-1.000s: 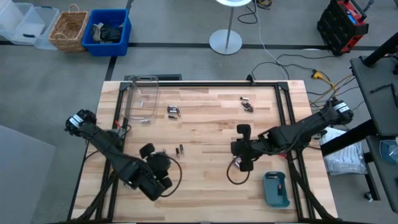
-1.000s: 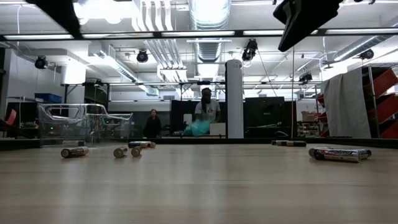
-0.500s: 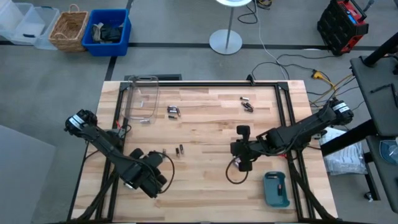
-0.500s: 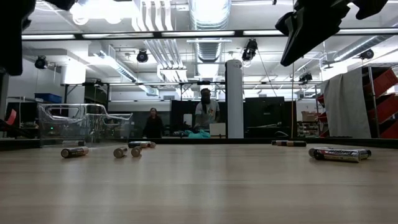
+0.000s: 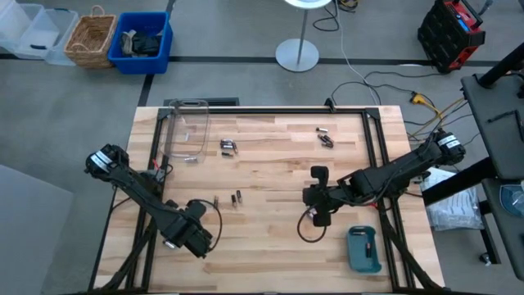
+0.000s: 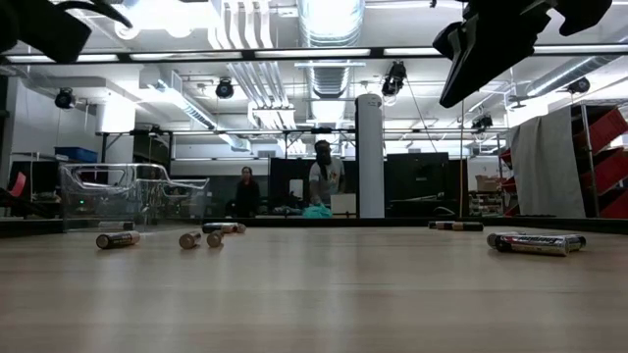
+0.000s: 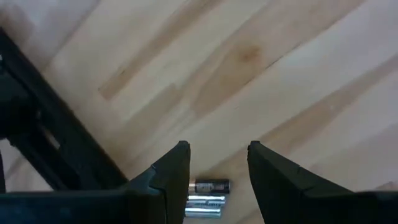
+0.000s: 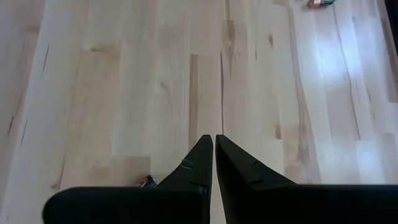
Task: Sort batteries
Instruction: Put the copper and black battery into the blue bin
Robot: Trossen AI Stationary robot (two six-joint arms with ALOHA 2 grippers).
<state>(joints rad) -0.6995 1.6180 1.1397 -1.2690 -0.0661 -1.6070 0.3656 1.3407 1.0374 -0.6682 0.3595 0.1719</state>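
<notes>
I've pulled my left gripper (image 5: 195, 232) back toward the near-left table edge over the last second; its fingers are spread and empty, with three small batteries (image 7: 205, 199) lying on the wood just ahead, between the fingertips in the left wrist view. My right gripper (image 5: 321, 205) hasn't shifted, fingers pressed together, holding nothing. Other batteries (image 5: 228, 147) lie well apart, beside the clear plastic box (image 5: 187, 129). I judge I'm lining up a fresh pick.

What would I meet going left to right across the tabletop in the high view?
Left gripper → clear plastic box → three batteries → right gripper → batteries near the far edge → teal tray.
</notes>
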